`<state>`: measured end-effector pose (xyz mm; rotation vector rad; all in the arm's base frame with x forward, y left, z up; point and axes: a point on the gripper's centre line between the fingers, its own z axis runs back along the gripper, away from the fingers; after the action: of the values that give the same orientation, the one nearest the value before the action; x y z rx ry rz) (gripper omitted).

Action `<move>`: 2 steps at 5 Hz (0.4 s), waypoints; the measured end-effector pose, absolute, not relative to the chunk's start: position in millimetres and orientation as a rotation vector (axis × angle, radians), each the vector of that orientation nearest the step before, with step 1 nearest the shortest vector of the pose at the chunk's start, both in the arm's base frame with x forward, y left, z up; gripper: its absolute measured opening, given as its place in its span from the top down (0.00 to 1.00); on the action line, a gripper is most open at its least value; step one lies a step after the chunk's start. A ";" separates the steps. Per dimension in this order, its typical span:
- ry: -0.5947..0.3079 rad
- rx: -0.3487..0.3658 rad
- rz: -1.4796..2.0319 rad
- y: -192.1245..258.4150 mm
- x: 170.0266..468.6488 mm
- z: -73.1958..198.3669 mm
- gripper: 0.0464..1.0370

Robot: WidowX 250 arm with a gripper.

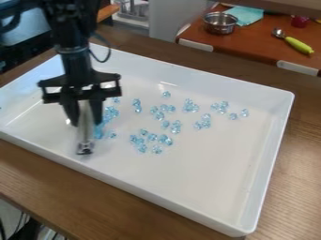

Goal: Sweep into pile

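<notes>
Okay | gripper [86, 123]: at left, over the white tray [207, 176], holding a pale tool [85, 136] that points down | blue beads [165, 139]: in the tray, some bunched just beside the tool, others in little bits toward the right | tray: on the brown table [298, 173]

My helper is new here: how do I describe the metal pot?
Beyond the white tray is an orange-brown table. On it, beside the teal cloth, stands a round metal pot, open-topped and shiny, unlike the flat cloth or the green-handled spoon.
</notes>
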<state>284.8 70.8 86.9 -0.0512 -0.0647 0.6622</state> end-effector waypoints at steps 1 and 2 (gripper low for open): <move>-0.051 -0.046 0.690 60.2 296.0 84.4 0.67; -0.065 -0.040 0.693 49.4 307.5 83.4 0.67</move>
<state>307.5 49.4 83.4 -0.0401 -0.0647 0.6931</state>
